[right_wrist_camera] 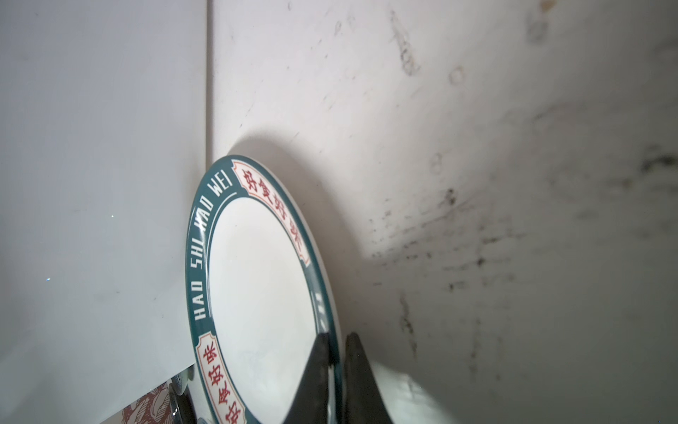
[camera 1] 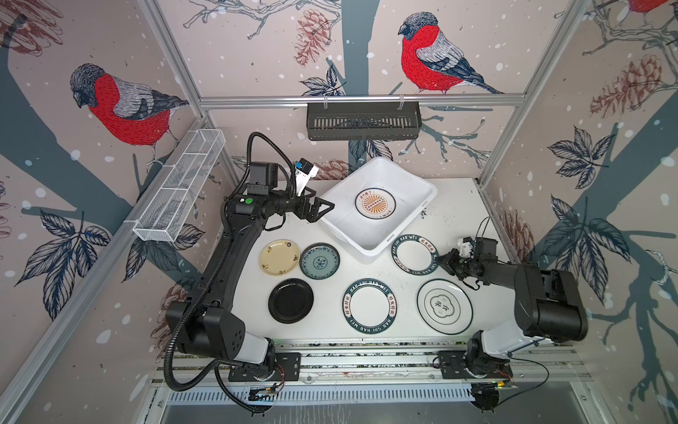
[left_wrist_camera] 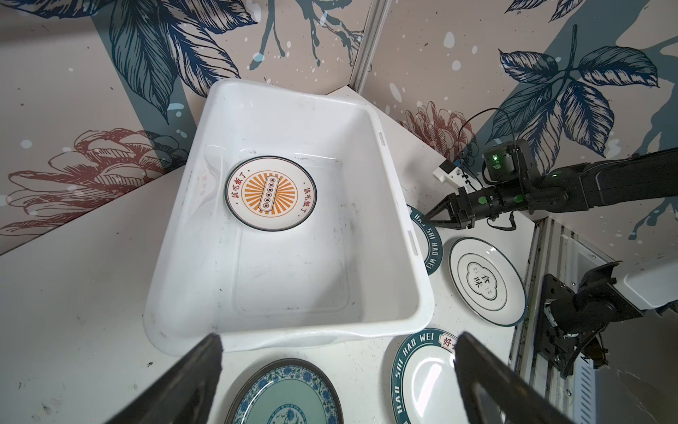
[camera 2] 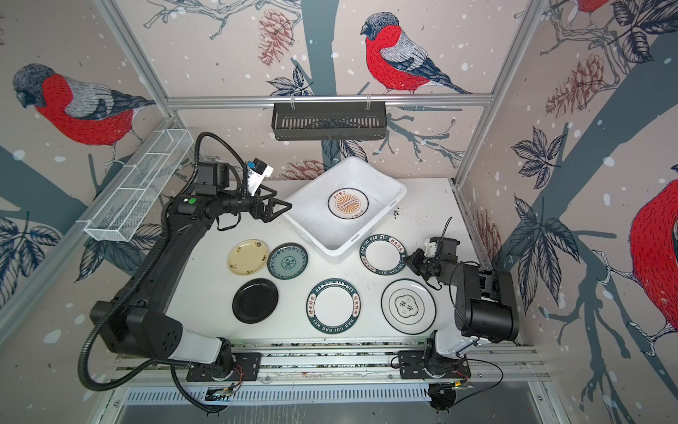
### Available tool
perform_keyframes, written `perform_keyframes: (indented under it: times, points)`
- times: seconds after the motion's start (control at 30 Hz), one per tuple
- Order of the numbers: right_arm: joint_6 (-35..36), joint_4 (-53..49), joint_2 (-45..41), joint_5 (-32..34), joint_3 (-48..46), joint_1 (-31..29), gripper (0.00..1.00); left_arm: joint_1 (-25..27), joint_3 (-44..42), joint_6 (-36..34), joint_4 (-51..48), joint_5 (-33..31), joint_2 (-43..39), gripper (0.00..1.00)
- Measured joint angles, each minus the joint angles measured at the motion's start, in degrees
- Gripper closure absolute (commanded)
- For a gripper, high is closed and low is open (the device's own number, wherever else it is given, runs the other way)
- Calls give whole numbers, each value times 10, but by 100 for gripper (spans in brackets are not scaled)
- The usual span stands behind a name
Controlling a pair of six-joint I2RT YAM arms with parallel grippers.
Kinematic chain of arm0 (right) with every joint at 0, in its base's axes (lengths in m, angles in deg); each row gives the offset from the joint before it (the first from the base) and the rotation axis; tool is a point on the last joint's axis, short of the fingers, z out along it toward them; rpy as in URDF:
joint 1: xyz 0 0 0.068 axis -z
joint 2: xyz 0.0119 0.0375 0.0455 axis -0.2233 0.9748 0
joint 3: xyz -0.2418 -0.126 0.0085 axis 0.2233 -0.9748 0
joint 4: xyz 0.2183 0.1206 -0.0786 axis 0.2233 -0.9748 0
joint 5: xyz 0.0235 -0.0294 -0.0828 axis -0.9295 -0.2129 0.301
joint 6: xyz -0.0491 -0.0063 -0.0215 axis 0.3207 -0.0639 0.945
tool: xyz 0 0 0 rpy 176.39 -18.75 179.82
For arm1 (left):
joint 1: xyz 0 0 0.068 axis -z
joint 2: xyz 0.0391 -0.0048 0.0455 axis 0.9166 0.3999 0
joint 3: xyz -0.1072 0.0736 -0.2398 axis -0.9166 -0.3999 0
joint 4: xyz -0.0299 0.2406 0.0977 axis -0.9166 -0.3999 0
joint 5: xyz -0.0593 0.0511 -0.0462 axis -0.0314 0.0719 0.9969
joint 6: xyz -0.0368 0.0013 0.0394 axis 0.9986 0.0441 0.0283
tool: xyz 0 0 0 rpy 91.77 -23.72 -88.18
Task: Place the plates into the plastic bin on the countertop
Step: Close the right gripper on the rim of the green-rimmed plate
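In the right wrist view, the right gripper [right_wrist_camera: 335,352] is clamped on the rim of the far lettered plate [right_wrist_camera: 257,286] and covers part of its teal band. The frame cuts off the plate's nearest edge, and the plate is not lifted off the countertop [right_wrist_camera: 477,147]. In the left wrist view the bin [left_wrist_camera: 367,227] hides most of that plate, which sits just beside it. The teal plate [left_wrist_camera: 286,396] and near lettered plate [left_wrist_camera: 422,378] run out of frame. The bin, white with sloped walls, stands askew at the back of the countertop, with the sunburst plate [left_wrist_camera: 270,193] flat on its floor. The left gripper [camera 1: 320,205] hangs wide open at the bin's left rim. The cream plate [camera 1: 279,257], black plate [camera 1: 290,300] and emblem plate [camera 1: 444,306] lie flat in front of the bin.
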State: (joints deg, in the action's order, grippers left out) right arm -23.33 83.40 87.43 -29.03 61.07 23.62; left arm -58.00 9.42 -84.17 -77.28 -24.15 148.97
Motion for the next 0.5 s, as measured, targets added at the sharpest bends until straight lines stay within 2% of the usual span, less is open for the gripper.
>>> perform_keyframes:
  times: [0.5]
  points:
    - [-3, 10, 0, 3, -13, 17, 88, 1, -3, 2, 0, 0, -1, 2]
